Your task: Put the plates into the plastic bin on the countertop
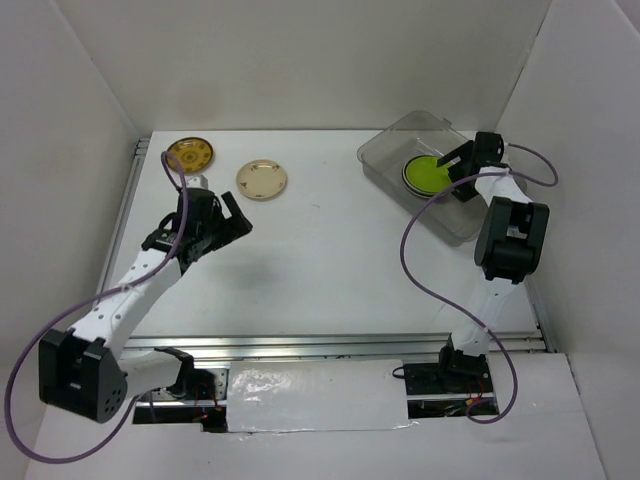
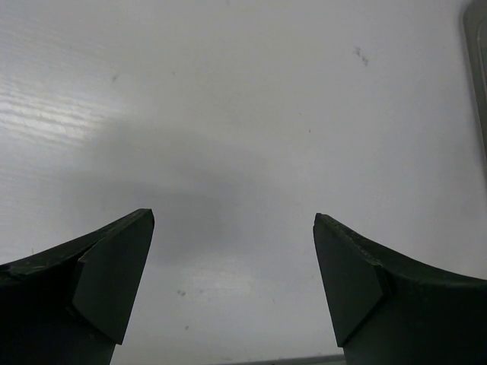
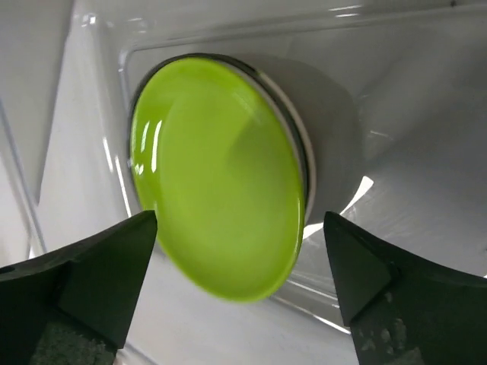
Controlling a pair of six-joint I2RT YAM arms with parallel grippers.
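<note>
Lying on the white countertop (image 1: 330,270), far left: mustard plate (image 1: 190,153), cream plate (image 1: 262,179) near it. Standing far right: clear bin (image 1: 383,158).

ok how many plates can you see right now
3 clearly: a mustard plate at the far left of the countertop, a cream plate beside it, a lime green plate in the plastic bin. Edges of other plates show beneath the lime one, so more are hidden.

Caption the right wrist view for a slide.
Open right pincer over the lime green plate in the plastic bin.
</note>
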